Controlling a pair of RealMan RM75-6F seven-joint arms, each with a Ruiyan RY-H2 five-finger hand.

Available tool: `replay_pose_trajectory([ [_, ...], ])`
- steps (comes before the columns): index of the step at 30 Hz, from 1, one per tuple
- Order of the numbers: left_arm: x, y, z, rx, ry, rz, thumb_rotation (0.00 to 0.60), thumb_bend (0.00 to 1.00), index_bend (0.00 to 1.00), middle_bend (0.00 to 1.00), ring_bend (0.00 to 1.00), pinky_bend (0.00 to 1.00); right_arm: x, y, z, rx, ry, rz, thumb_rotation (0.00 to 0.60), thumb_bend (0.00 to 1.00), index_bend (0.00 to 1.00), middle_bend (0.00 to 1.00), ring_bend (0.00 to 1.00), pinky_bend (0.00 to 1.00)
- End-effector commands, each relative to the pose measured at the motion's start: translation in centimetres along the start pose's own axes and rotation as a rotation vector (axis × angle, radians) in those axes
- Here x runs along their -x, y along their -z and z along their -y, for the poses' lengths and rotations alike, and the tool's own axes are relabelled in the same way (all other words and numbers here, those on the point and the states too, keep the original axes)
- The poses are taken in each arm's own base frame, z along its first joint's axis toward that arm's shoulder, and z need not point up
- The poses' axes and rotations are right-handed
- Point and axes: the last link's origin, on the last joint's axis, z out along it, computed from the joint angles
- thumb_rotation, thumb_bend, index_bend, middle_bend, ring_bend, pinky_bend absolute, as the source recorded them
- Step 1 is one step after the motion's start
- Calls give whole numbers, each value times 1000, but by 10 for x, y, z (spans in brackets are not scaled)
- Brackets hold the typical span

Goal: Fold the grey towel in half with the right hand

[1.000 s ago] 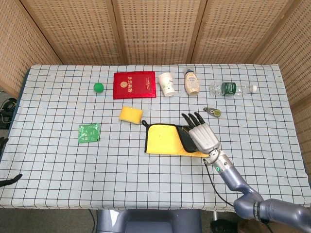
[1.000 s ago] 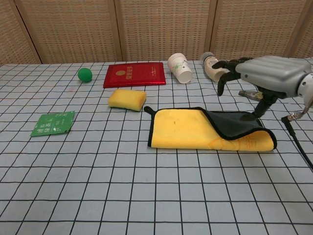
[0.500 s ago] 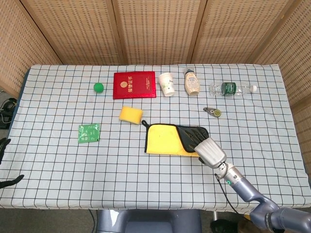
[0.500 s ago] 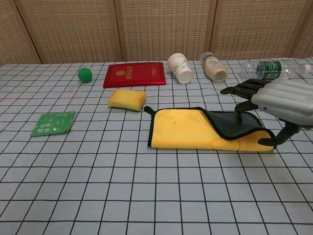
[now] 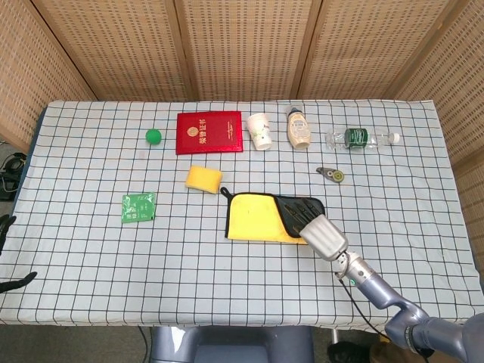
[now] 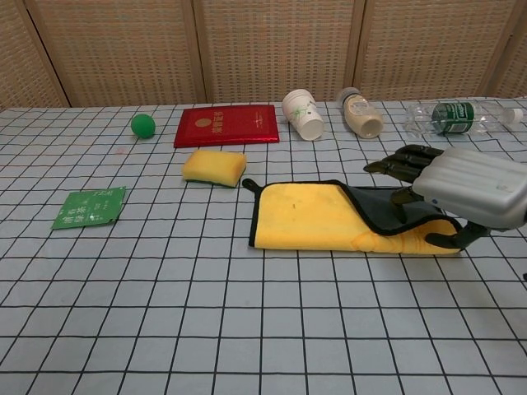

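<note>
The towel point(image 5: 253, 218) point(image 6: 305, 216) lies flat at mid-table, yellow face up with a dark border. Its right end is turned over, showing a dark grey flap point(image 5: 286, 209) point(image 6: 377, 209). My right hand point(image 5: 318, 227) point(image 6: 469, 185) hovers low over that right end, palm down. Its fingers point(image 6: 403, 156) reach out spread above the flap, and the thumb sits beside the towel's right edge. I see no cloth pinched in it. Of the left hand, only two dark tips point(image 5: 17, 280) show at the left frame edge, over the table's left edge.
Just behind the towel's left corner sits a yellow sponge point(image 5: 204, 178). Along the far side are a green ball point(image 5: 153, 136), red booklet point(image 5: 209, 132), tipped paper cup point(image 5: 260, 130), lying bottle point(image 5: 298, 128) and water bottle point(image 5: 360, 138). A green packet point(image 5: 139, 207) lies left.
My right hand dropped from higher up over the towel to low and flat, pulling back towards the towel's right end. In the last half second it barely shifted. The towel keeps its shape.
</note>
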Motion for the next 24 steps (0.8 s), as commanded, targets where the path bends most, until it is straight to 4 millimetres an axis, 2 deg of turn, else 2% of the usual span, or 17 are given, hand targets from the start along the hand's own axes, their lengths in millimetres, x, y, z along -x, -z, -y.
replay_pose_trajectory([
  [1, 0, 0, 0, -1, 1, 0, 600, 0, 0, 0, 0, 0, 3, -2, 1, -1, 1, -2, 600, 534, 505, 0, 0, 0],
  [11, 0, 0, 1, -3, 2, -1, 600, 0, 0, 0, 0, 0, 10, -10, -1, 39, -55, -9, 600, 660, 613, 18, 0, 0],
  [24, 1, 0, 0, 1, 1, 3, 600, 0, 0, 0, 0, 0, -6, -30, -24, 250, -418, -44, 600, 669, 634, 36, 0, 0],
])
